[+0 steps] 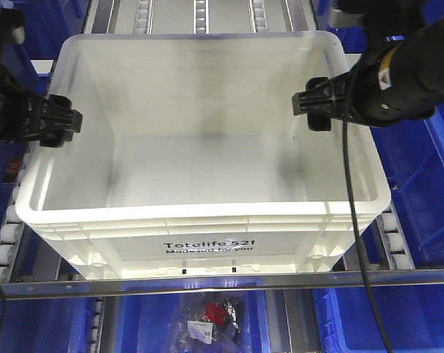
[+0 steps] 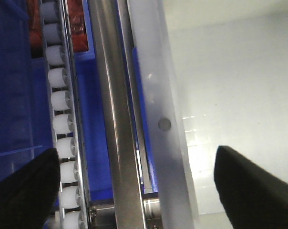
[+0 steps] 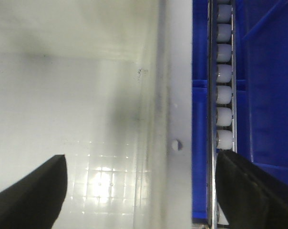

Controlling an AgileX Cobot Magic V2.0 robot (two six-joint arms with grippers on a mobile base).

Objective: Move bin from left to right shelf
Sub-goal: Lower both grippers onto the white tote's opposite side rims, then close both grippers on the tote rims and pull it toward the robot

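The white bin (image 1: 200, 158) stands empty on the roller shelf, with its "Totelife 521" print facing me. My left gripper (image 1: 60, 121) is at the bin's left rim. In the left wrist view this gripper (image 2: 134, 188) is open, one finger outside and one inside, with the rim (image 2: 158, 109) between them and untouched. My right gripper (image 1: 319, 103) is at the right rim. In the right wrist view it (image 3: 141, 191) is open and straddles the right wall (image 3: 175, 95) the same way.
White roller tracks (image 1: 5, 243) run under both sides of the bin, and a metal rail (image 1: 222, 282) crosses in front. Blue bins (image 1: 428, 184) stand to the right and below. One lower blue bin holds a plastic bag of parts (image 1: 207, 316).
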